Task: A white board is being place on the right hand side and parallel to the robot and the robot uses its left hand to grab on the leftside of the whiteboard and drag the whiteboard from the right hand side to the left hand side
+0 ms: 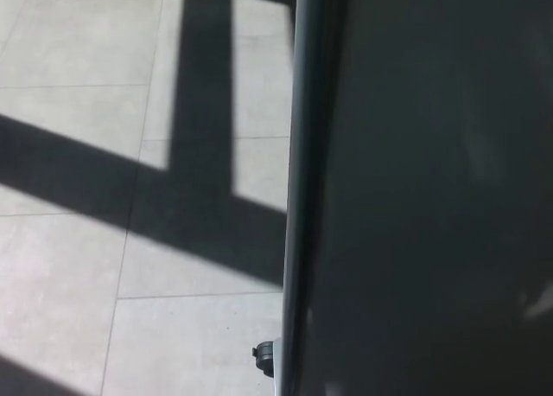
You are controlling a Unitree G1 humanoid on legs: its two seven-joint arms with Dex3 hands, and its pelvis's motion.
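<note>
The whiteboard [432,188] fills the right half of the frame as one broad dark panel, seen in shade, so its surface reads grey rather than white. Its left side is bounded by a pale metal frame edge [295,197], which runs almost vertically from the top of the frame to the bottom, leaning slightly to the left as it descends. The board is judged to be standing upright on the floor, with this left edge presented toward the open side, where a grasp for dragging would be made. At the lower middle of the frame, just beside the foot of the edge, a small dark caster or bracket [264,356] is seen; this would explain how the board can be dragged across the floor.

The tiled floor [78,266] occupies the left half and is crossed by broad dark shadow bands.

Counted: one whiteboard, one frame edge, one caster-like fitting. Neither hand is in view, so the state of the fingers cannot be told, and no grasp is shown.
</note>
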